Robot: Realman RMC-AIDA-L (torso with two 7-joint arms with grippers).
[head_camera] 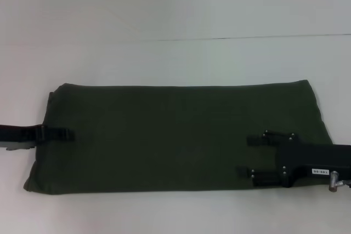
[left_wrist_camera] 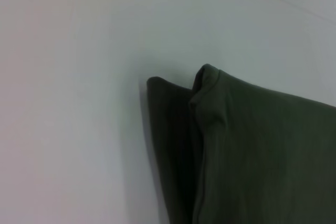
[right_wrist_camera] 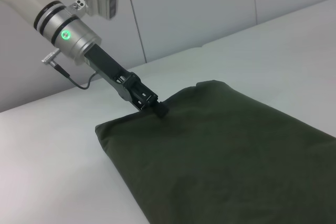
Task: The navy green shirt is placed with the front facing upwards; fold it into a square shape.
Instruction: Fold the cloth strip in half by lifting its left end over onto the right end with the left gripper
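Shirt position: you see the dark olive-green cotton shirt [head_camera: 175, 138] lying flat on the white table [head_camera: 175, 4] as a long horizontal band, filling the centre and lower half of the head view. It is already folded lengthwise; no sleeves or lettering show on the upper face. Its far edge runs straight across mid-frame, and its near edge sits just above the bottom of the frame. A thin dark seam line crosses the table in the upper part of the frame, well apart from the fabric.

Left gripper [head_camera: 64, 133]: locate it at the left edge of the head view, entering horizontally at mid-height. Its black fingers are spread apart at the left end of the shirt. The right wrist view confirms this: the left gripper [right_wrist_camera: 160, 109] reaches down from the upper left of that frame, its tip open at the far edge of the fabric where the cloth rises slightly. In the left wrist view you see only the layered end of the shirt [left_wrist_camera: 252, 156] in the lower right of the frame, with two stacked folds visible at the edge.

Right gripper [head_camera: 249, 156]: locate it at the lower right of the head view, above the right portion of the shirt. Its two black fingers are spread apart, one above the other in the frame, pointing left over the fabric. You cannot tell whether they touch the cloth.
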